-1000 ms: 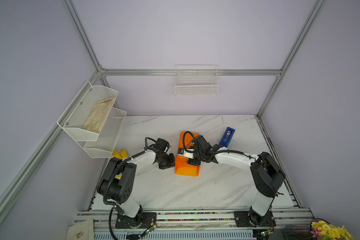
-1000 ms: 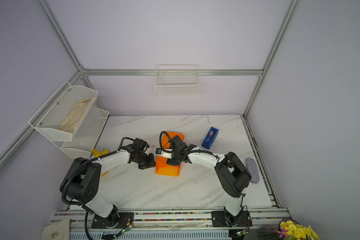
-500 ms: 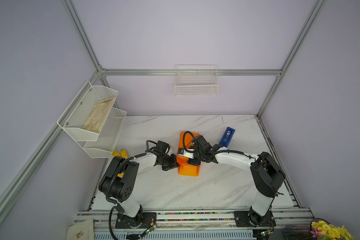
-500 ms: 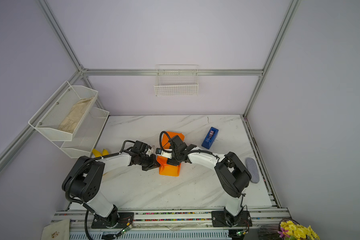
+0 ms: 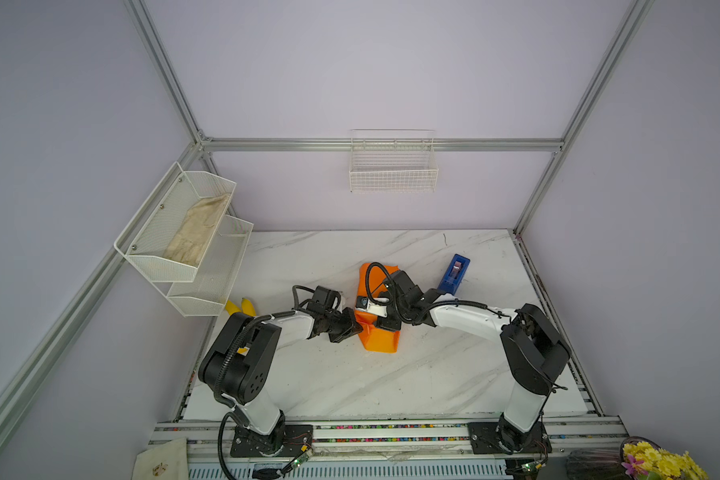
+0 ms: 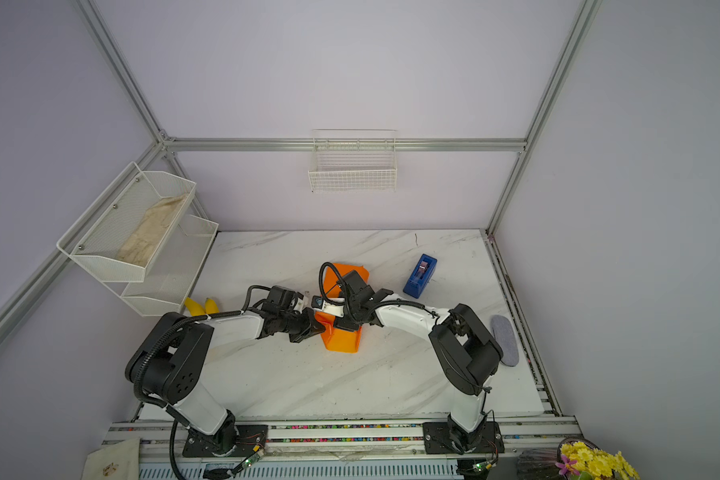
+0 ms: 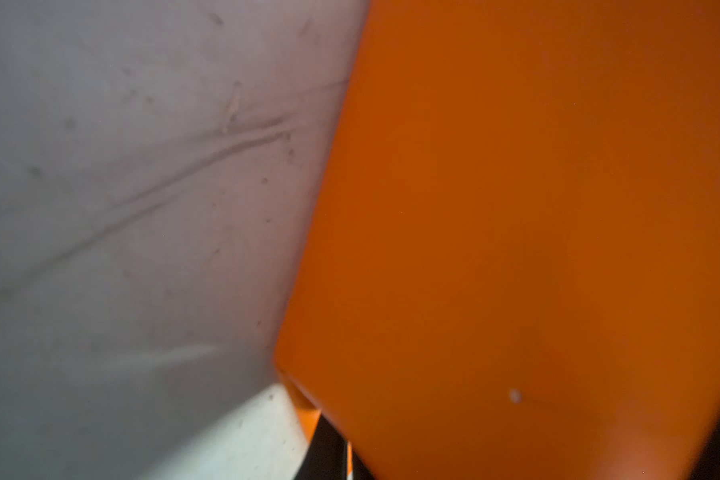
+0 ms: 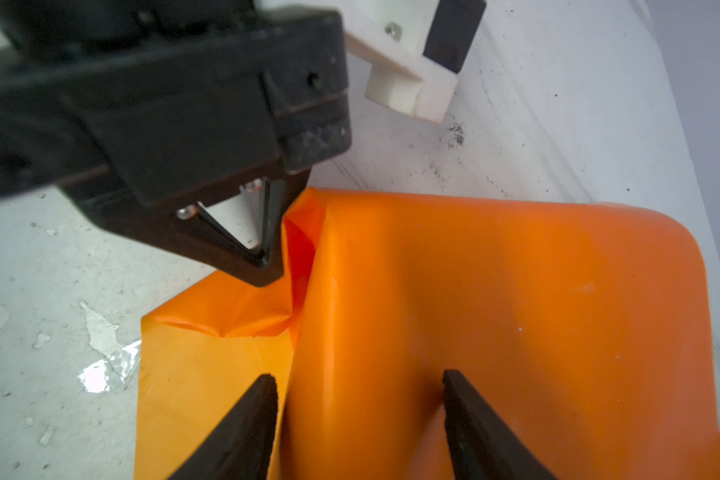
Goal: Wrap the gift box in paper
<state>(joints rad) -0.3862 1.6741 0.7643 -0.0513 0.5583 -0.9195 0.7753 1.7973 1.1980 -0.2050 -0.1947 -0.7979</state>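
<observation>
Paper: the paper is lying mid-table, draping over a boxy bulk between both grippers.
Gift box: the gift box is not showing; whether it is sitting under the sheet cannot be told.
Left gripper: the left gripper is clenching tip to tip, nosing against a crumpled fold at the sheet's side.
Right gripper: the right gripper is straddling the covered bulk, its fingers squeezing the paper from both sides.
In the way: the right arm's cabled wrist is overhanging the sheet's middle in both top views.
Around: a blue tape dispenser is standing behind the right arm; bananas are lying at the left edge; clear tape scraps are sticking to the table just beside the paper.
</observation>
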